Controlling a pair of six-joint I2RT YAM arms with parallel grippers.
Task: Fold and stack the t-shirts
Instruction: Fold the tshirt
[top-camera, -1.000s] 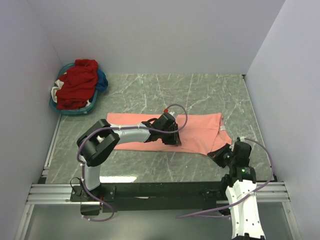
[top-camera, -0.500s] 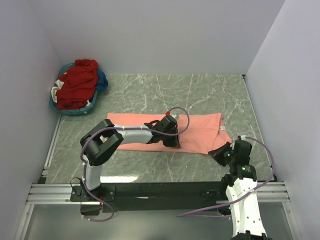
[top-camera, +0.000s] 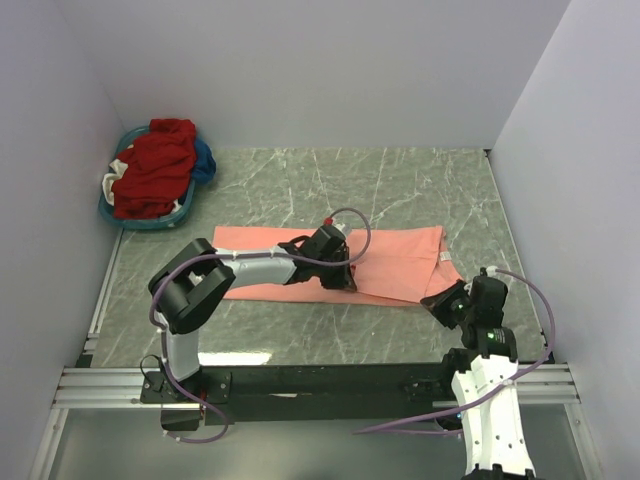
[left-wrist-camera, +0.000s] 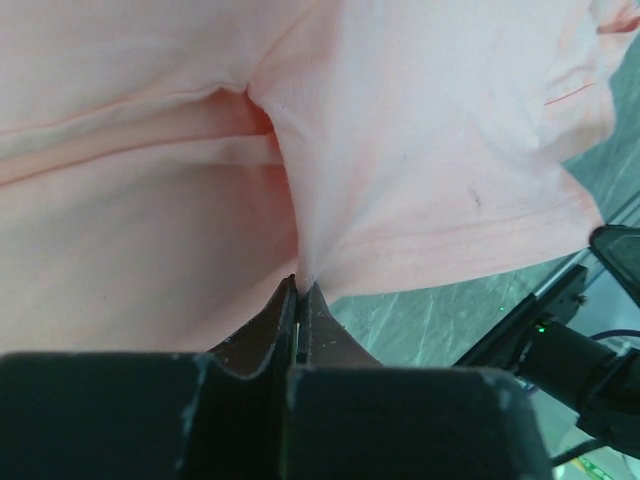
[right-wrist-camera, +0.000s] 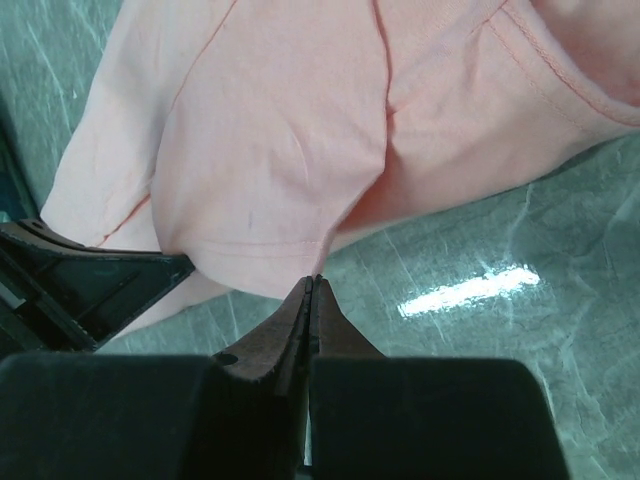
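A pink t-shirt (top-camera: 390, 262) lies spread across the middle of the green marble table (top-camera: 400, 180), folded into a long strip. My left gripper (top-camera: 340, 280) is shut on the shirt's near edge at its middle; in the left wrist view the gripper (left-wrist-camera: 298, 283) pinches a bunched fold of the shirt (left-wrist-camera: 400, 150). My right gripper (top-camera: 448, 300) is shut on the shirt's near right corner; in the right wrist view the gripper (right-wrist-camera: 313, 281) pinches the hem of the shirt (right-wrist-camera: 280, 140).
A blue basket (top-camera: 150, 215) at the far left holds a heap of red (top-camera: 155, 165), blue and white shirts. Grey walls close in the table on the left, back and right. A metal rail (top-camera: 300, 380) runs along the near edge.
The right gripper has stayed shut on the pink shirt, and the left gripper has closed on it. The left gripper moved a little toward me, then back. The right gripper shifted slightly right and away, drawing the near right corner with it.
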